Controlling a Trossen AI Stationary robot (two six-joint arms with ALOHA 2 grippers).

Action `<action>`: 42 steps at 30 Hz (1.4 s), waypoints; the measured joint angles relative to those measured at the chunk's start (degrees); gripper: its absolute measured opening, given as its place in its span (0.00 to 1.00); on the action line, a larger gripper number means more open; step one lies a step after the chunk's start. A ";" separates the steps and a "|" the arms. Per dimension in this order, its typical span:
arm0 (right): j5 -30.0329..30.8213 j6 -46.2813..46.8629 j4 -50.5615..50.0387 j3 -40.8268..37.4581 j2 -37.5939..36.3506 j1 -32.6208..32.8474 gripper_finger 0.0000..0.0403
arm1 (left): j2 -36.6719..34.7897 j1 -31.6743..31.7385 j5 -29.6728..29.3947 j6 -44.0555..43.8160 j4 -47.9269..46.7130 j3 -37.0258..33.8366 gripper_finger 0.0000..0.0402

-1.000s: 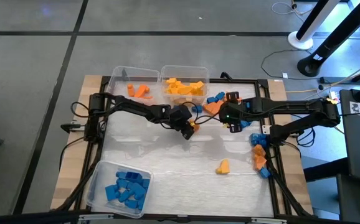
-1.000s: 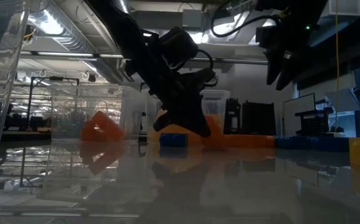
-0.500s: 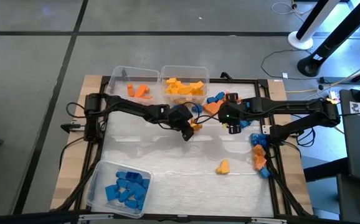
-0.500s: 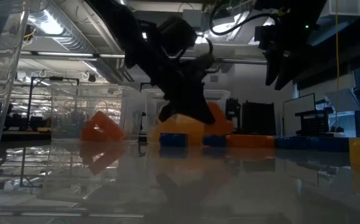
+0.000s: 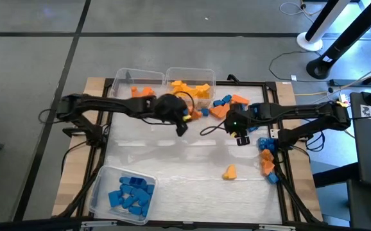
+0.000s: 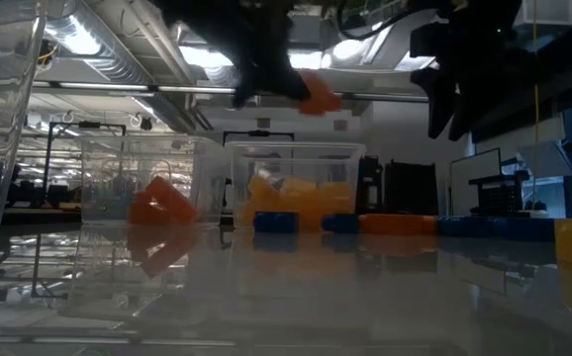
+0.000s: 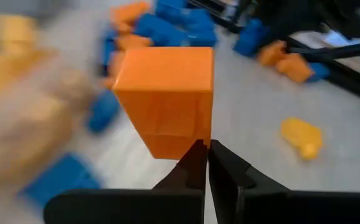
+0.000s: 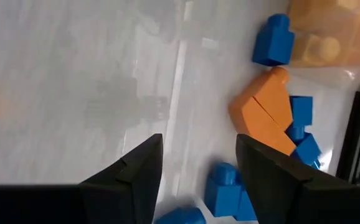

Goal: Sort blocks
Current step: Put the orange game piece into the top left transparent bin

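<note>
1. Blue blocks (image 5: 129,196) fill the near bin (image 5: 99,183); a yellow block (image 5: 229,171) lies alone.
2. The left gripper (image 7: 205,152), fingers clamped on an orange block (image 7: 167,99), hangs above the table.
3. The right gripper (image 8: 195,152), fingers apart, hovers beside the far loose blocks (image 8: 270,109).

Looks like a robotics lab: exposed ceiling ducts (image 6: 118,59), strip lights (image 6: 78,40), monitors (image 6: 484,183) behind the desk (image 6: 286,287).

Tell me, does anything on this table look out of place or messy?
Mostly the unsorted blocks. A lone yellow block sits apart in the open table. Blue and orange blocks lie strewn against the right frame, and another mixed pile sits beside the yellow bin.
</note>
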 joint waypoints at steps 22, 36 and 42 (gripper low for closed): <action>5.01 16.37 1.39 -4.18 0.31 11.54 0.50 | -12.88 20.76 -22.38 -1.63 -38.11 0.02 0.01; -2.82 49.93 -14.47 -4.61 0.31 19.82 0.50 | -6.30 22.41 -22.05 2.90 -39.38 0.02 0.23; -5.05 57.38 -23.01 -4.61 0.28 23.29 0.50 | -4.92 22.41 -22.05 2.25 -40.33 0.02 0.32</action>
